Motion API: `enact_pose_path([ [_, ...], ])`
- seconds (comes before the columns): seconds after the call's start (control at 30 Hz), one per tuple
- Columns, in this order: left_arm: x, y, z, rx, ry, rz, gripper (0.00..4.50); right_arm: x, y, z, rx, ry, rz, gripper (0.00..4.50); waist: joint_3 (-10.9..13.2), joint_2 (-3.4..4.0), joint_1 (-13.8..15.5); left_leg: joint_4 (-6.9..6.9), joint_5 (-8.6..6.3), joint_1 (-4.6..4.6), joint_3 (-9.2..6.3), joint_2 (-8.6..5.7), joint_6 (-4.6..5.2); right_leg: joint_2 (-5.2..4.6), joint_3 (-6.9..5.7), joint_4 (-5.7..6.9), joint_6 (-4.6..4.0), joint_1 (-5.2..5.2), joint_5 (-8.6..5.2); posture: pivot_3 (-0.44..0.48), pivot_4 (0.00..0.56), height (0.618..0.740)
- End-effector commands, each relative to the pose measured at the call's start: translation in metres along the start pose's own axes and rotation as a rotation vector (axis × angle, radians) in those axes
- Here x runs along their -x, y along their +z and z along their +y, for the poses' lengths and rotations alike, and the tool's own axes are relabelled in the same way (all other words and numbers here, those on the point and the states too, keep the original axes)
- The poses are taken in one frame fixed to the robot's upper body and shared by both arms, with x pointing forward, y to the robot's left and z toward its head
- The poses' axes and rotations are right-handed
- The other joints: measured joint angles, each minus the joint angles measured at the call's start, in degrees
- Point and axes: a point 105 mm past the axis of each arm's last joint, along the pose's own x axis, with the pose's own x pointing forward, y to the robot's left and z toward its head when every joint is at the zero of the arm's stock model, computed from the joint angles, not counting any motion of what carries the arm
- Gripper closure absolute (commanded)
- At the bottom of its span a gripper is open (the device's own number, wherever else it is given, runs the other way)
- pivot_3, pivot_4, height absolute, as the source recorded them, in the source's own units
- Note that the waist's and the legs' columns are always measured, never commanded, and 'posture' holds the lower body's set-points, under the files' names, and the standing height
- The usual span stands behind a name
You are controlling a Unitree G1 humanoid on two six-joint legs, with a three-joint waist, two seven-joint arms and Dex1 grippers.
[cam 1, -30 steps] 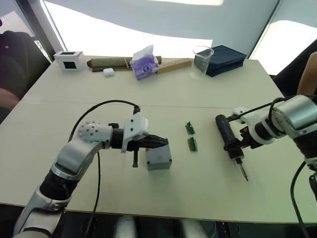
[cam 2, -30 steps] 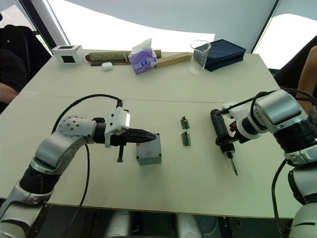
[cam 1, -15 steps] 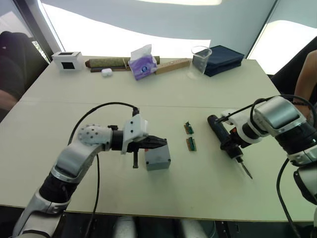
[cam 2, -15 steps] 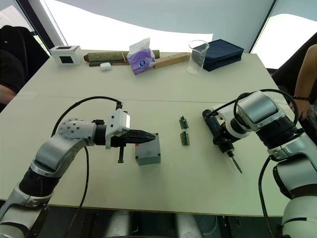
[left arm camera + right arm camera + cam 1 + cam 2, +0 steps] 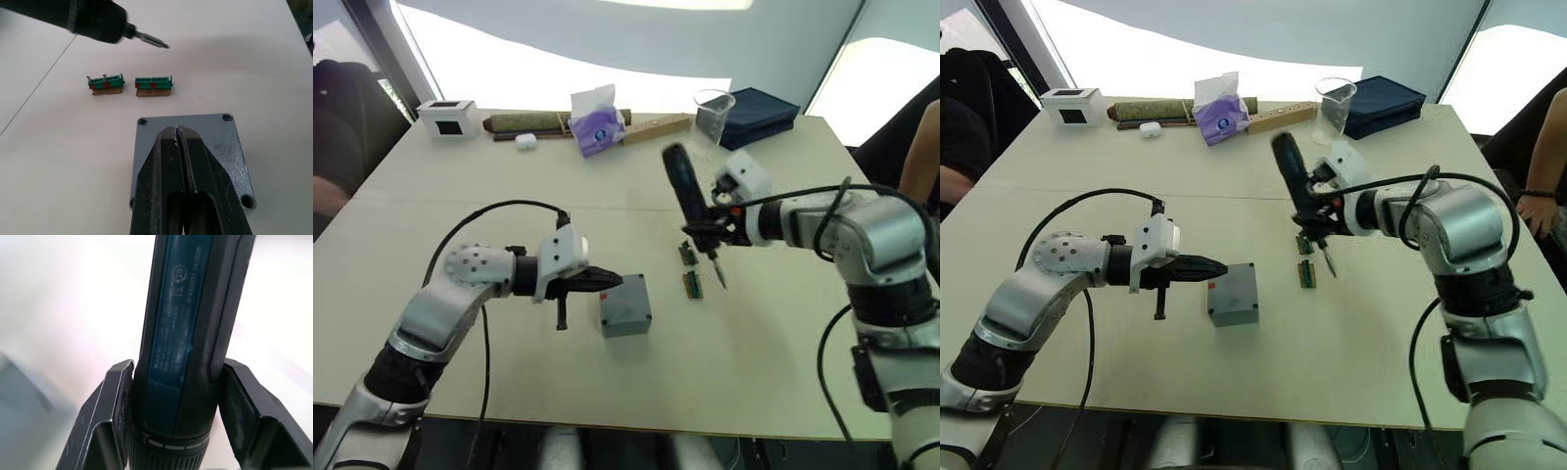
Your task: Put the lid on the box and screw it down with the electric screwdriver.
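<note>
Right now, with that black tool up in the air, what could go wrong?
The electric screwdriver, clamped in the right gripper, hangs tilted with its bit above the two green circuit boards; coming down there, it might knock them. The left gripper, shut, hovers over the lid of the box, close to the screw holes, so the tool might bump it.

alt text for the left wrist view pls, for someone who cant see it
The left gripper, its two black fingers closed together, hovers over a square grey lid with corner screw holes, lying on a pale table. Beyond it lie two small green circuit boards, and the black electric screwdriver hangs above them, bit pointing right and slightly down.
</note>
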Motion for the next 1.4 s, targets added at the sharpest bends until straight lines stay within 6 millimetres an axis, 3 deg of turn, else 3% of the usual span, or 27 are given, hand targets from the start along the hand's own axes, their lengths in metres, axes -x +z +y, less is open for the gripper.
enact_pose_path([
  [0.03, 0.003, 0.006, 0.003, -0.018, -0.004, -0.011, 4.5, 0.013, 0.043, 0.001, 0.046, -0.09, -0.281, 2.58, 0.0, 0.03, 0.0, 0.02, 0.0, -0.01, 0.01, -0.01, 0.0, -0.02, 0.0, 0.0, 0.01, 0.0, 0.0, 0.0, 0.15, 0.721],
  [0.2, -0.005, -0.002, -0.001, 0.025, -0.031, 0.0, 4.5, 0.016, 0.035, 0.044, 0.045, 0.055, -0.437, 2.58, 0.0, 0.0, 0.0, 0.04, 0.05, 0.01, -0.02, -0.04, -0.09, -0.05, -0.04, -0.03, 0.02, 0.1, 0.01, 0.0, 0.15, 0.721],
  [0.33, -0.011, -0.013, -0.001, 0.057, -0.035, 0.02, 4.5, 0.014, 0.017, 0.061, 0.04, 0.078, -0.441, 2.58, 0.0, 0.01, -0.6, -0.04, 0.09, 0.07, -0.07, -0.02, -0.15, 0.03, -0.02, 0.04, 0.0, 0.07, 0.0, 0.0, 0.15, 0.721],
  [0.67, -0.022, -0.032, 0.002, 0.086, -0.032, 0.058, 4.5, 0.007, -0.001, 0.061, 0.029, 0.004, -0.456, 2.58, 0.0, 0.01, -0.2, 0.03, 0.14, 0.1, -0.07, -0.02, -0.23, 0.03, -0.01, 0.17, 0.0, 0.08, 0.0, 0.0, 0.15, 0.721],
  [1.4, -0.027, -0.03, 0.004, 0.077, -0.047, 0.047, 4.5, 0.008, -0.017, 0.058, 0.105, -0.025, -0.427, 2.58, 0.0, 0.01, -0.2, 0.05, 0.14, 0.15, -0.09, -0.02, -0.25, 0.03, -0.01, 0.18, 0.0, 0.14, 0.0, 0.0, 0.15, 0.721],
])
